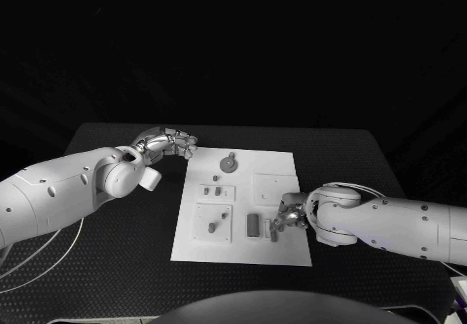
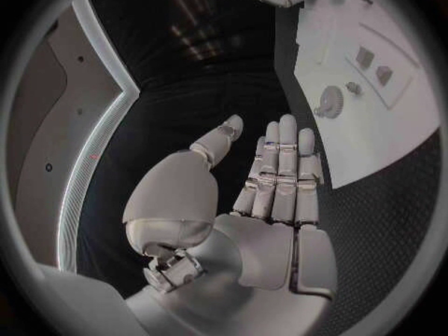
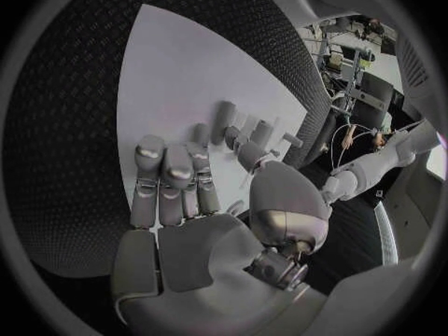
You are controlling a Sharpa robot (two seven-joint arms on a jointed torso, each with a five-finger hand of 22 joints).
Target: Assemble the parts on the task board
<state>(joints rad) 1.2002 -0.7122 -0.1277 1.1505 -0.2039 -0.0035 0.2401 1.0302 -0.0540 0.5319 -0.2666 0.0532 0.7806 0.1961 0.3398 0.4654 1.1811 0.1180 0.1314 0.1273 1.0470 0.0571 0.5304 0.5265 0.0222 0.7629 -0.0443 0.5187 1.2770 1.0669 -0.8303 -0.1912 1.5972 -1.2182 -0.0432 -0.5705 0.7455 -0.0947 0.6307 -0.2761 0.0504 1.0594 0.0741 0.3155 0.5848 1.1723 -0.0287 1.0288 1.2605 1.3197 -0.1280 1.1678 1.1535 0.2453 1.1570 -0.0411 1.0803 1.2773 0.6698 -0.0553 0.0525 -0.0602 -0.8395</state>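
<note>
The left hand [image 1: 167, 144] is hovering empty with fingers extended beside the task board [image 1: 277, 165], while the right hand [image 1: 290, 214], fingers loosely apart and holding nothing, is reaching over grey parts [image 1: 253, 225] lying on it.

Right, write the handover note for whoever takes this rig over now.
Left hand: holds nothing, fingers apart, off the far left corner of the task board.
Right hand: over the board's near right part, beside the grey parts; whether it holds one cannot be told.
A gear-shaped part lies at the board's far end; small parts sit mid-board.
Done: unclear. Left: assembly seemingly unfinished.
</note>
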